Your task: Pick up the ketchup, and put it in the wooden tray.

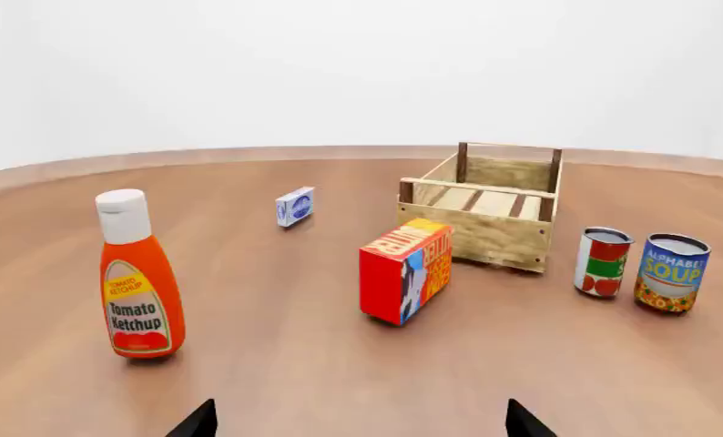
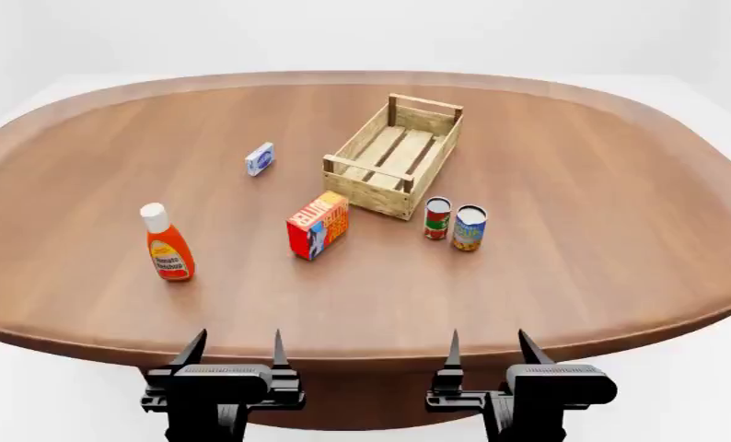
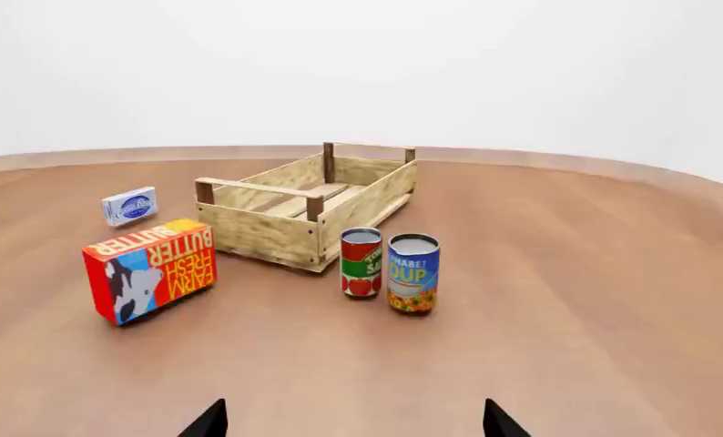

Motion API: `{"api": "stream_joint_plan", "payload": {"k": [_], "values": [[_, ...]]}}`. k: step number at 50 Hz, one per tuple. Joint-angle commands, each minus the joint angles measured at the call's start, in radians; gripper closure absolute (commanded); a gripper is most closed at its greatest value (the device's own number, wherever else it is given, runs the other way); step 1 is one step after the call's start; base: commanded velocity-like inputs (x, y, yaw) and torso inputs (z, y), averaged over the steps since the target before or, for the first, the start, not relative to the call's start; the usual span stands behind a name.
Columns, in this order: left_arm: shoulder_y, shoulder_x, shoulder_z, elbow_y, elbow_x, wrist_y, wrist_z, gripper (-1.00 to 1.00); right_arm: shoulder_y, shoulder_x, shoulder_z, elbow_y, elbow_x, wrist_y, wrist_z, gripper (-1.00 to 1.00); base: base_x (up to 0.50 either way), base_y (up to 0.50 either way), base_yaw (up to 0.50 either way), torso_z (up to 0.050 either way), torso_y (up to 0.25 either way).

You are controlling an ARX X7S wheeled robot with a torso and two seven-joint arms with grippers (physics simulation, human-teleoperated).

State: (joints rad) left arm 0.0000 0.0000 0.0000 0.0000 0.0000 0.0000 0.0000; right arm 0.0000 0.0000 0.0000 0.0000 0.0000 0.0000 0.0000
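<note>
Ketchup (image 2: pixel 166 244) stands upright, left of the butter box (image 2: pixel 318 226), well apart from the wooden tray (image 2: pixel 394 155). Left gripper (image 2: pixel 234 352) and right gripper (image 2: pixel 486 351): both spread, empty. Bottle likely light, smooth, squeezable; you'd best clamp its orange body mid-height, below the cap.

**Crate, cans and butter box on the desk**

The wooden tray (image 3: pixel 307 208) sits empty on the brown desk (image 3: pixel 580 300). Just beside its near corner stand a red-labelled can (image 3: pixel 361 263) and a blue soup can (image 3: pixel 412 273), touching or nearly so. A red butter box (image 3: pixel 150 270) stands apart; a small blue box (image 3: pixel 129 206) lies beyond. The right claw (image 3: pixel 354 421) shows two spread fingertips.
</note>
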Motion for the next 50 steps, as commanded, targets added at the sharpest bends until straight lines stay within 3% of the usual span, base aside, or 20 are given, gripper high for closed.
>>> {"api": "stream_joint_plan", "payload": {"k": [1,13,22,26,36,50], "values": [[0.000,-0.018,0.018,0.004,-0.017,-0.010,-0.013,-1.00,0.002,0.015,-0.019,-0.001,0.014,0.000,0.022,-1.00,0.00,0.00,0.00,0.000,0.000],[-0.003,-0.074,0.048,0.078,-0.051,-0.112,-0.016,-1.00,0.008,0.056,-0.069,-0.064,0.038,0.066,0.047,-1.00,0.00,0.00,0.00,0.000,0.000],[-0.022,-0.111,0.051,0.200,-0.121,-0.283,0.016,-1.00,0.019,0.080,-0.084,-0.143,0.063,0.153,0.048,-1.00,0.00,0.00,0.00,0.000,0.000],[-0.031,-0.135,0.076,0.249,-0.095,-0.312,0.014,-1.00,0.034,0.098,-0.098,-0.193,0.067,0.230,0.043,-1.00,0.00,0.00,0.00,0.000,0.000],[-0.149,-0.162,0.058,0.422,-0.144,-0.558,0.005,-1.00,0.102,0.148,-0.139,-0.381,0.081,0.470,0.011,-1.00,0.03,0.00,0.00,0.000,0.000],[-0.263,-0.189,0.017,0.603,-0.237,-0.792,0.005,-1.00,0.225,0.203,-0.165,-0.542,0.093,0.722,-0.016,-1.00,0.42,0.00,0.00,0.000,0.000]]}}
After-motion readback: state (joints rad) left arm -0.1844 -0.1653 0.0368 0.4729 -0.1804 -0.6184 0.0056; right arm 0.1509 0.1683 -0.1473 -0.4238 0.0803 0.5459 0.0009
